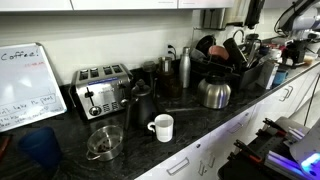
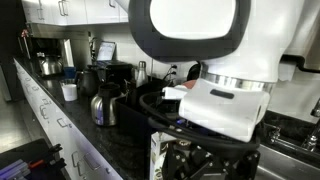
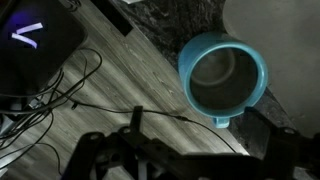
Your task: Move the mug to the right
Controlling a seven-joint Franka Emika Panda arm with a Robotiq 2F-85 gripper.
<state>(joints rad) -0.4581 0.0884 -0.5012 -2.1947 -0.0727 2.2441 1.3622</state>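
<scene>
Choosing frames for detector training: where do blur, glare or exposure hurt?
Wrist view: the mug is soft-edged but readable; the gripper is a dark, underexposed silhouette. In an exterior view the robot arm looms close, blown out white, blocking much of the scene. In an exterior view the counter is evenly lit.

We find bare counter [image 1: 195, 118] between the white mug [image 1: 162, 126] and the steel kettle [image 1: 214, 93]. The toaster [image 1: 102, 90] sits left of centre and the dish rack [image 1: 235, 55] crowds the far right. In the wrist view, the teal mug [image 3: 222, 75] has open room on its left.
</scene>
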